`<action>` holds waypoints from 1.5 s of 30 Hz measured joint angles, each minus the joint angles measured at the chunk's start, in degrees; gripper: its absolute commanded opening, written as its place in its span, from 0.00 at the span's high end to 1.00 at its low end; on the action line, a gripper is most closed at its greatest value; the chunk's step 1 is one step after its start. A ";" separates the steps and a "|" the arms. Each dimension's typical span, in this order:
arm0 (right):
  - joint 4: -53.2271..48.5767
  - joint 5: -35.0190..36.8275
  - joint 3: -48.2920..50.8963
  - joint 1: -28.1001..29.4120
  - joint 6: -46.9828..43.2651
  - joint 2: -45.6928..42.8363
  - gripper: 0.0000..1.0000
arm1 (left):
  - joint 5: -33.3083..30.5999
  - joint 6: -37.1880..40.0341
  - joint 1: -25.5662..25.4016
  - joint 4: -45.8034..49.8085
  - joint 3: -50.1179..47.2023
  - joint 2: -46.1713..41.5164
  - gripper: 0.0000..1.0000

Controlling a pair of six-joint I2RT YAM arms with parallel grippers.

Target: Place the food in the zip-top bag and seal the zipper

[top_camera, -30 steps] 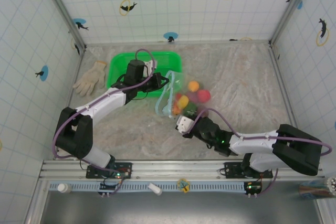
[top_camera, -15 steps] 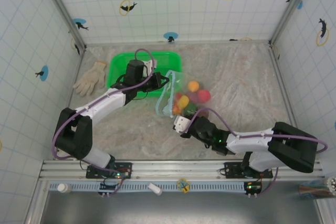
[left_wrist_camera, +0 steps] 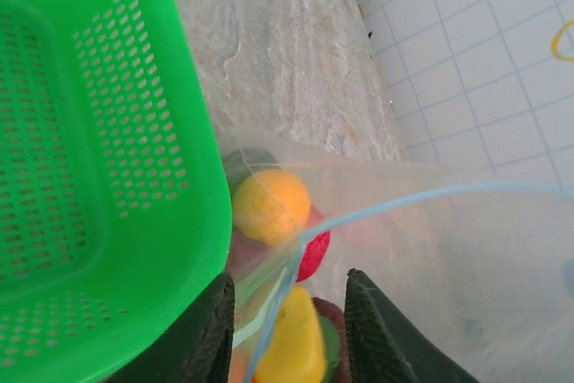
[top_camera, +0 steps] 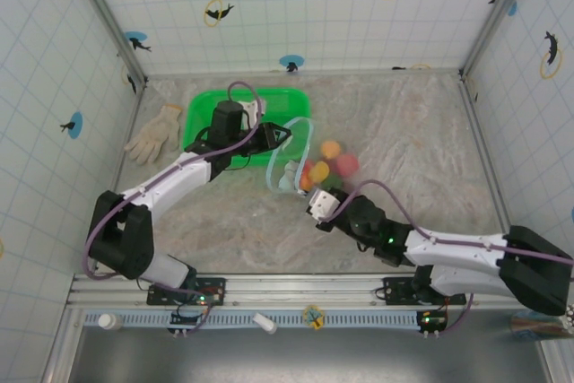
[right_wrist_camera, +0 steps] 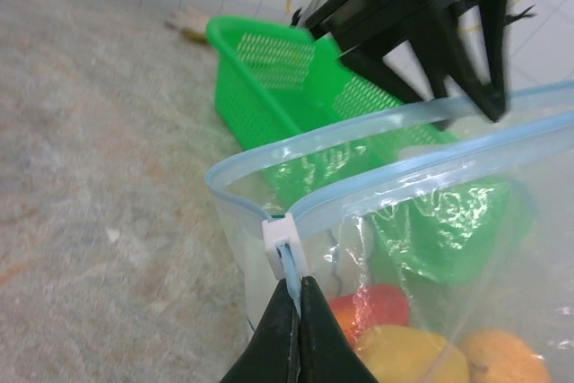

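Note:
The zip-top bag (top_camera: pixel 287 170) lies right of the green basket, its mouth standing up in a wide loop. The food (top_camera: pixel 331 148) sits inside it: orange (left_wrist_camera: pixel 272 205), yellow (left_wrist_camera: pixel 291 347) and red (left_wrist_camera: pixel 314 253) pieces behind the clear plastic. My left gripper (top_camera: pixel 282 134) is open, with the light-blue zipper (left_wrist_camera: pixel 404 204) running loose between its fingers (left_wrist_camera: pixel 204 329). My right gripper (right_wrist_camera: pixel 296 302) is shut on the end of the zipper (right_wrist_camera: pixel 404 168), just below the white slider (right_wrist_camera: pixel 285 244), at the bag's near corner (top_camera: pixel 309 196).
A green perforated basket (top_camera: pixel 202 109) stands directly left of the bag and touches it (left_wrist_camera: pixel 90 177). A white glove (top_camera: pixel 154 132) lies beside the left wall. Tiled walls enclose the stone-patterned table on three sides.
My left gripper has opened and let go of the bag rim, and the mouth has spread into a wider loop. My right gripper has closed on the zipper's end and risen slightly.

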State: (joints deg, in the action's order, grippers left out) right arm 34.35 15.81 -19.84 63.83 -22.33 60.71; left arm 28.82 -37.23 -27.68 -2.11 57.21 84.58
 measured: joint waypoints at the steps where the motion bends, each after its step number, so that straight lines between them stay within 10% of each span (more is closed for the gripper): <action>1: -1.64 -0.76 -0.02 -0.98 0.70 -2.47 1.00 | -0.17 0.81 0.04 0.63 0.48 -0.22 0.58; 16: -29.83 -20.90 -14.56 -24.09 6.45 -19.56 1.00 | -6.64 16.02 0.70 1.86 6.75 -13.42 0.43; 30: -48.06 -39.50 -35.36 -26.40 5.38 -9.88 1.00 | -0.39 36.02 -6.97 2.49 9.66 -16.70 0.35; 45: -61.26 -43.41 -48.15 -29.31 -3.19 -4.48 1.00 | 8.09 50.66 -13.18 2.97 9.33 -16.65 0.29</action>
State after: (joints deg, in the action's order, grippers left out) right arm -26.92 -27.59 -67.99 34.52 -25.52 56.23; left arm 36.91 13.43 -40.86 0.86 66.54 67.92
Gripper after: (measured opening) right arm 0.056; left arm 0.708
